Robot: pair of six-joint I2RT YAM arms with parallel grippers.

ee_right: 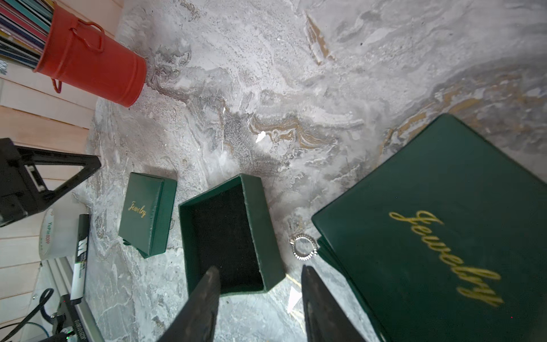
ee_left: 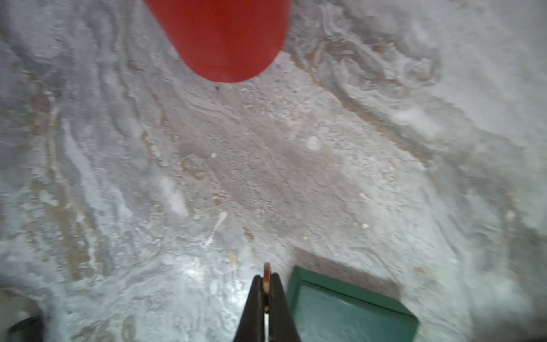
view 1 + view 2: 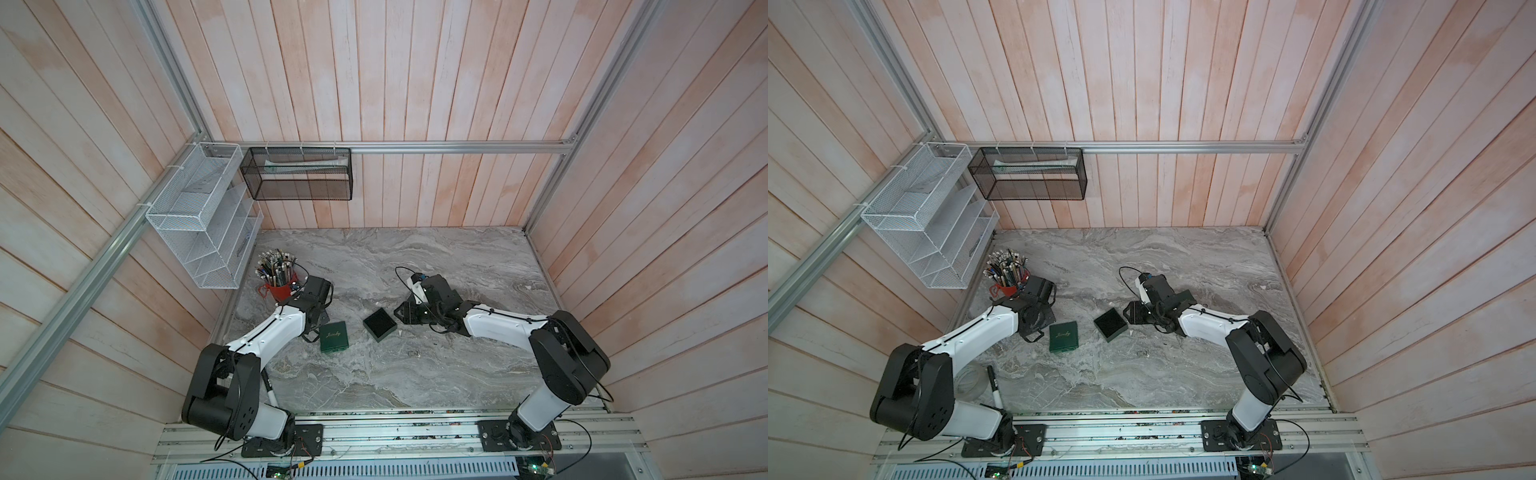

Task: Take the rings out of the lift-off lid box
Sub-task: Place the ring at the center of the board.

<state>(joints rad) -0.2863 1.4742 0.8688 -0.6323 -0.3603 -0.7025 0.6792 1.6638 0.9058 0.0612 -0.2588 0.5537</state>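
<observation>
the marble table's [image 3: 415,257] far half lay open. mid-table, the open box base [image 3: 379,325] and lidded green box [image 3: 333,336] sat near each other; the red pen bucket [image 3: 280,291] blocked the far left corner.

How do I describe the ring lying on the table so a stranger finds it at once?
On the grey marble table, find the open green box with black lining. The silver ring lies flat on the marble between it and the big green lid marked Jewelry. It is the only small metal circle there; the nearby white scrap is a flat triangle.
</observation>
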